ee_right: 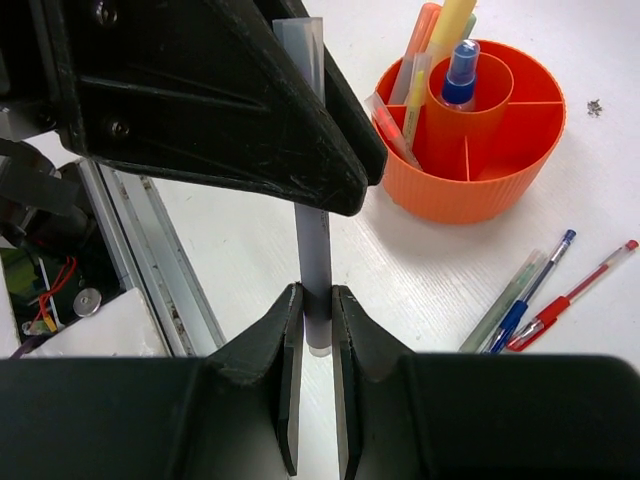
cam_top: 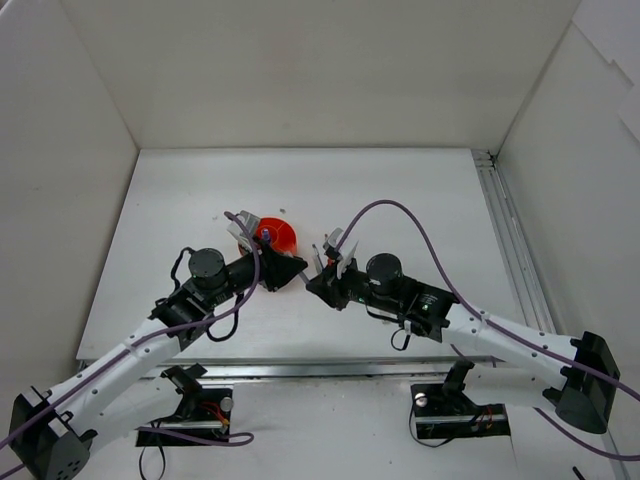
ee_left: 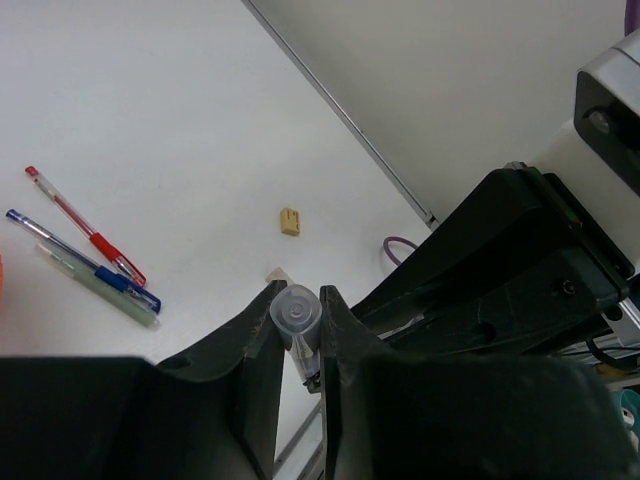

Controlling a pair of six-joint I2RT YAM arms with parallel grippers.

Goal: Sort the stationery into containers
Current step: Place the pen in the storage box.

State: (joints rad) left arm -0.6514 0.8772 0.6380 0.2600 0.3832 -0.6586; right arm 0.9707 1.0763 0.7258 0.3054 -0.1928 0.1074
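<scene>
1. Since both arms grip one thin grey plastic pen (ee_right: 318, 265) in the air, the step in hand looks like a handover. The right jaws are clamped on its near end and the left jaws on its far end.
2. Next, I judge, one pair must let go so the other can carry it.
3. Just beyond, the round orange-red plastic divided bowl (ee_right: 470, 195) stands on the white counter (ee_right: 420, 270), with markers inside.
4. Farther right, pale-green (ee_right: 505, 300), blue (ee_right: 535, 285) and red pens (ee_right: 575, 290) lie unsorted.
</scene>
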